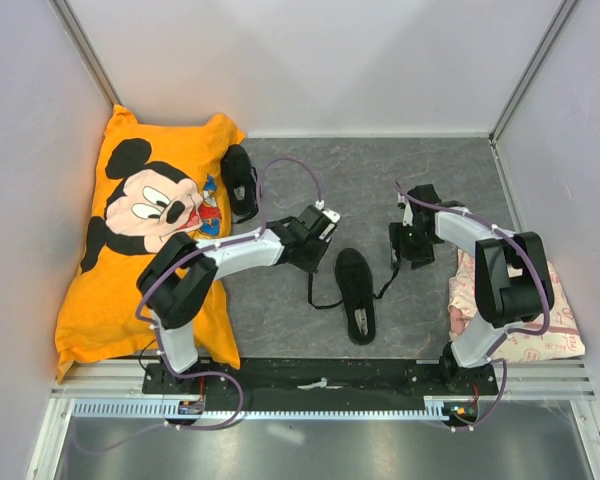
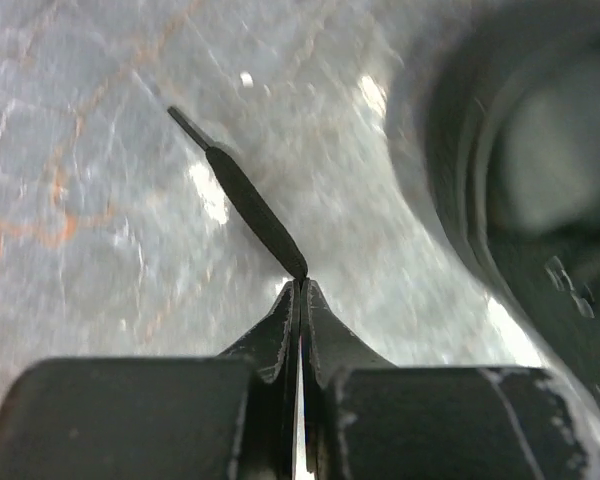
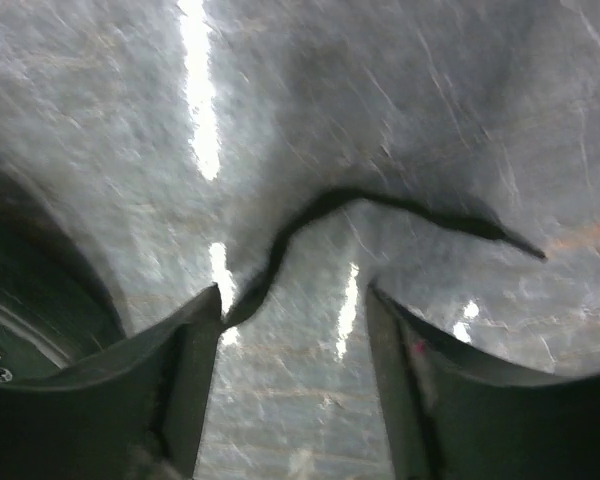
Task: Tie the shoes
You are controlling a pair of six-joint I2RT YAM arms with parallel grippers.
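At mid-counter (image 1: pixel 420 190) one shoe (image 1: pixel 356 296) lies untied, laces trailing toward 9 and 3 o'clock. The left gripper (image 2: pixel 300 285) is clamped on one lace (image 2: pixel 250 205) near its tip. The right gripper (image 3: pixel 295 300), jaws apart, straddles the other lace (image 3: pixel 380 200) unpinched. No crossing or knot yet. A second shoe (image 1: pixel 240 180) waits at 11 o'clock against the pillow (image 1: pixel 130 290), with a cloth (image 1: pixel 555 330) at 4 o'clock.

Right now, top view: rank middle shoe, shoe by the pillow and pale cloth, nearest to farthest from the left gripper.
1. Middle shoe, just to the right.
2. Other shoe, back left by the pillow.
3. Pale cloth, far right.
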